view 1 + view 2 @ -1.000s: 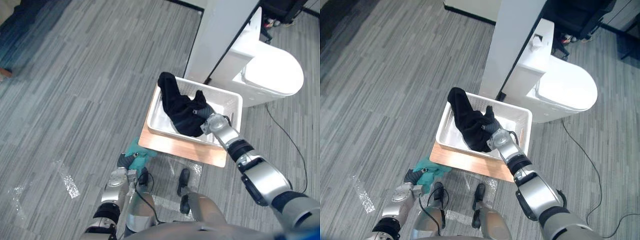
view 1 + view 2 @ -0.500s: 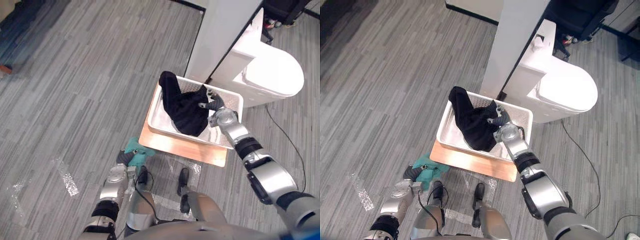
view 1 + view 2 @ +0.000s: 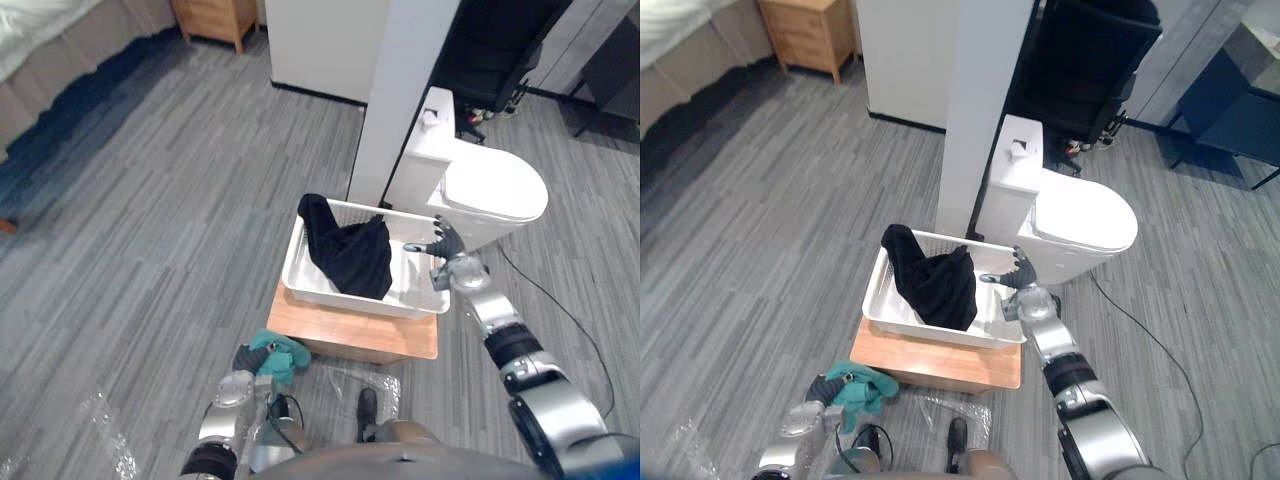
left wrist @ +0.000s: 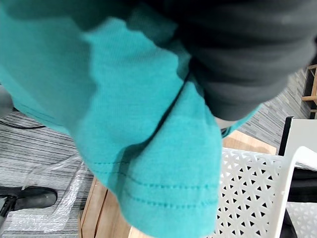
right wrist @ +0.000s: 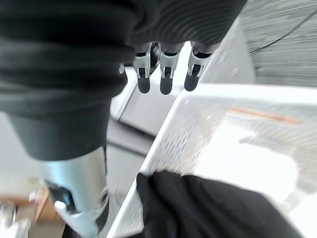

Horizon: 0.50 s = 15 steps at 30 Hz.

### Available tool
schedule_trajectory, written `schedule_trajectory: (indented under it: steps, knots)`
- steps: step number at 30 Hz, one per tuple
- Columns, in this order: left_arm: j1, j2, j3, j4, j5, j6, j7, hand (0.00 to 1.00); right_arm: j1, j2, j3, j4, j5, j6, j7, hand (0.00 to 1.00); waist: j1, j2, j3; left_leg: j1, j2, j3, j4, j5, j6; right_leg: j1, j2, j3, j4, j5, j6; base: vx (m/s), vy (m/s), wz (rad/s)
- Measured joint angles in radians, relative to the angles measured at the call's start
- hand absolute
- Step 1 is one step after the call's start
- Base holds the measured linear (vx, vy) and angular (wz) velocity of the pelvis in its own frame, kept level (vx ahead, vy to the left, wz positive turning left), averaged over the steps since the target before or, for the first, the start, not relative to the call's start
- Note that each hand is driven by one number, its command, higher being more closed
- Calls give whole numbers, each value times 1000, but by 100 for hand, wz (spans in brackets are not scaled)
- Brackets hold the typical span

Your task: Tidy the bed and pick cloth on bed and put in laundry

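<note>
Grey plank floor (image 3: pixel 150 200), basket (image 3: pixel 350 301) on a wooden stand (image 3: pixel 350 340).
Black cloth (image 3: pixel 350 255) lay in the basket, draped over its 11 o'clock rim. Right hand (image 3: pixel 447 243) hovered spread wide at the 3 o'clock rim. Left hand (image 3: pixel 245 360) clutched a teal cloth (image 3: pixel 278 355) at the stand's 7 o'clock, which was best lifted clear over the rim before letting go.

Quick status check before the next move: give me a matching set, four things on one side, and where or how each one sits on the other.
Things
1. black cloth
2. teal cloth
3. right hand
4. white laundry basket

Places or states
A. resting on the wooden stand
B. open, at the basket's right end
C. held in the left hand
D. inside the basket, draped up over its far rim

Pairs: 1-D, 2-C, 3-B, 4-A
</note>
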<state>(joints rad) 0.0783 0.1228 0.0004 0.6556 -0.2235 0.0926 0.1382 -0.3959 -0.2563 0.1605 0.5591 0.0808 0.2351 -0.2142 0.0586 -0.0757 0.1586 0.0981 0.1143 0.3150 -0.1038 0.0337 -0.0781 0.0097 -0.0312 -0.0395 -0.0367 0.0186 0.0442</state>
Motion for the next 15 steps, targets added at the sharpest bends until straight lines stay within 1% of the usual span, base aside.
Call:
schedule_trajectory:
  steps: [2, 3, 5, 6, 7, 9, 10, 11, 12, 15]
  knots:
    - [25, -10, -1, -1, -4, -3, 1, 100, 68, -3, -62, -3, -6, 1, -22, 0, -17, 21, -14, 7, -5, 3, 0, -7, 2, 6, -5, 2, 0, -4, 9, 17, 42, -6]
    - [34, -12, -1, 0, -7, -5, 2, 100, 102, -8, -88, -8, -6, 1, -31, 0, -23, 27, -19, 9, -7, 6, 0, -9, 3, 7, -7, 4, 0, -5, 12, 24, 37, -4]
    - [46, -15, 0, 0, -32, -18, 12, 100, 170, -32, -127, -16, -4, 0, -45, 0, -30, 36, -24, 17, -10, 11, 0, -14, 4, 11, -10, 11, 0, -5, 13, 47, 33, -6]
    - [56, -14, 1, 0, -41, -21, 22, 100, 210, -35, -165, -16, 9, -6, -59, 0, -41, 38, -26, 27, -10, 13, 0, -18, 3, 21, -10, 13, 0, -5, 13, 60, 30, -5]
    - [62, -14, 1, 0, -43, -21, 23, 100, 229, -34, -184, -16, 16, -12, -64, 0, -44, 40, -30, 31, -10, 13, 0, -20, 3, 24, -10, 13, 0, -5, 13, 80, 23, -4]
    - [67, -16, 1, 18, -86, -24, 45, 100, 291, -35, -258, 2, 58, -51, -72, 0, -58, 47, -46, 44, -10, 19, 0, -27, 0, 37, -10, 15, -10, -5, 12, 82, 15, -8]
    - [65, -17, 1, 29, -107, -30, 58, 100, 299, -34, -272, 19, 71, -60, -73, 0, -63, 48, -53, 43, -10, 20, 0, -28, 0, 37, -10, 16, -13, -5, 12, 75, 7, -8]
    - [62, -18, 1, 45, -154, -37, 87, 100, 315, -33, -292, 59, 95, -77, -74, 0, -71, 52, -62, 46, -10, 21, 1, -28, -1, 40, -10, 16, -17, -4, 12, 62, -1, -4]
    - [61, -19, 5, 47, -200, -40, 114, 100, 331, -27, -314, 114, 105, -94, -73, 0, -73, 54, -61, 61, -10, 22, 1, -29, -3, 52, -9, 16, -21, -4, 12, 58, -6, 0]
    - [52, -27, 35, 89, -282, -61, 173, 100, 369, -5, -360, 269, 106, -112, -42, 0, -73, 64, -66, 78, -8, 4, 1, -29, -3, 85, -9, -8, -31, -7, 8, 27, -20, 22]
